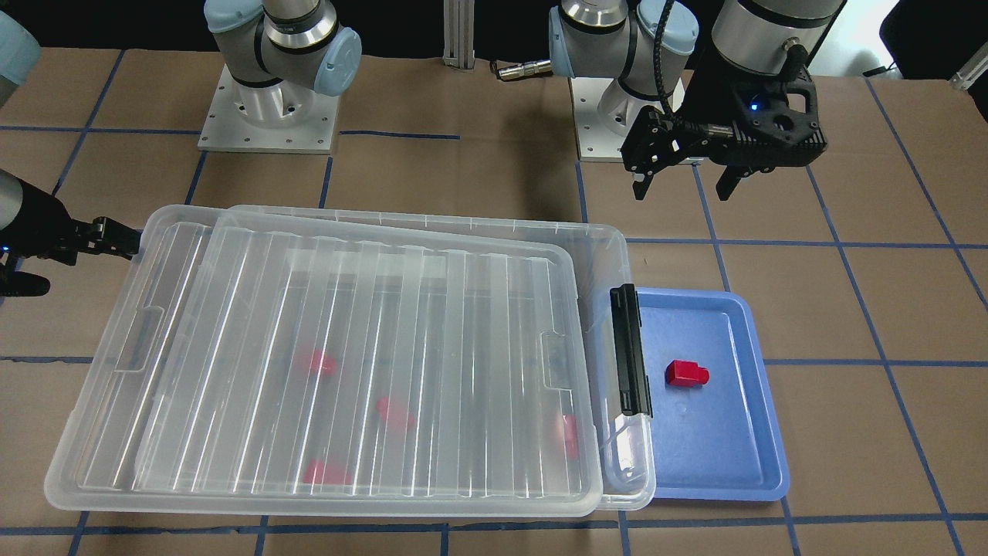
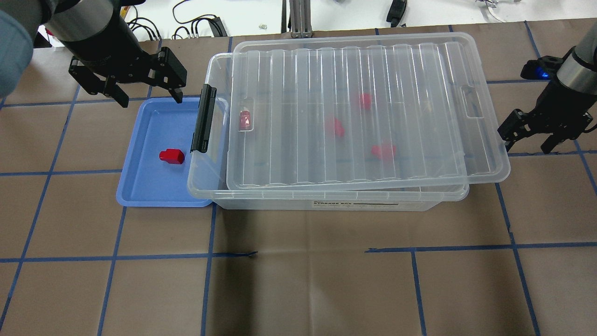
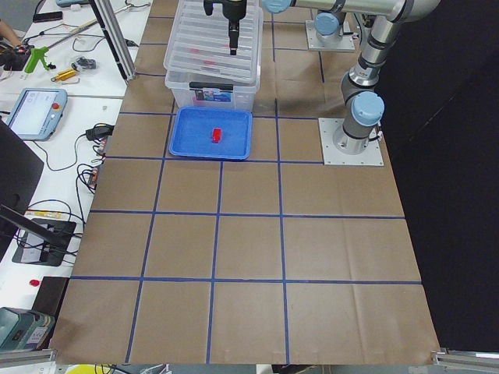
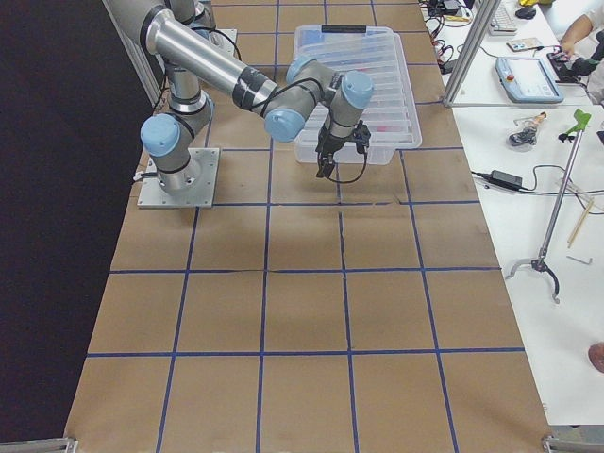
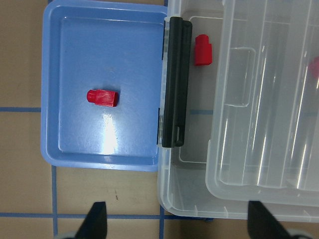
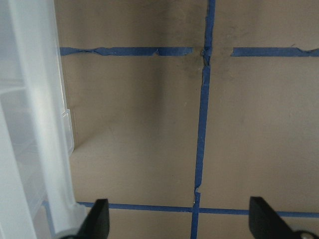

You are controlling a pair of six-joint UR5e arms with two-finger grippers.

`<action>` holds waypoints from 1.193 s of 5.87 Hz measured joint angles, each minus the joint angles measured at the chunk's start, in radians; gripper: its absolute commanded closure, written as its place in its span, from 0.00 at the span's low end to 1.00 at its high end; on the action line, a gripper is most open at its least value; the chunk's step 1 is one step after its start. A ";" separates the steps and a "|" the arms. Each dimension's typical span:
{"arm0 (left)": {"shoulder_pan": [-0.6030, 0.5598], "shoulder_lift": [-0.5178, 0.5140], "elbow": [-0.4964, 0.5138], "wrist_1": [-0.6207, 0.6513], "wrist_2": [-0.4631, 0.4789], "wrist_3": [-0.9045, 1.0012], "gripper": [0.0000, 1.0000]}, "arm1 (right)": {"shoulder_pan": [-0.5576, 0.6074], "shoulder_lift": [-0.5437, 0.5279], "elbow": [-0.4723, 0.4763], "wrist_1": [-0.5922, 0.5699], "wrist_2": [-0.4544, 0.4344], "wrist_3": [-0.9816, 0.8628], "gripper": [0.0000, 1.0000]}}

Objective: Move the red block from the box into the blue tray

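Red block [image 1: 686, 374] in blue tray [image 1: 741, 479]; left tool [image 1: 682, 190] spread; right tool [image 6: 180, 217] spread, clearest in wrist view.

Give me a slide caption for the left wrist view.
Small red plastic block lies in the shallow blue plastic tray beside the clear plastic bin.

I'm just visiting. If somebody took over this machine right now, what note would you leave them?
Left end effector: open, empty, raised near the blue tray.
Right end effector: open, empty, beside the box's opposite end.
One red block lies in the tray; four more show under the lid, resting askew on the box.
Done, it seems; perhaps only seating the lid is left.
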 measured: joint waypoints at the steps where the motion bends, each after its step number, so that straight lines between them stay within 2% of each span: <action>1: 0.000 -0.001 0.000 0.001 0.000 0.002 0.01 | 0.018 -0.001 -0.001 -0.001 0.001 0.000 0.00; 4: 0.000 -0.003 -0.002 0.008 -0.002 0.007 0.01 | 0.051 -0.005 -0.022 -0.004 -0.007 0.001 0.00; 7: 0.000 -0.004 -0.002 0.009 -0.001 0.007 0.01 | 0.073 -0.061 -0.181 0.084 -0.054 0.037 0.00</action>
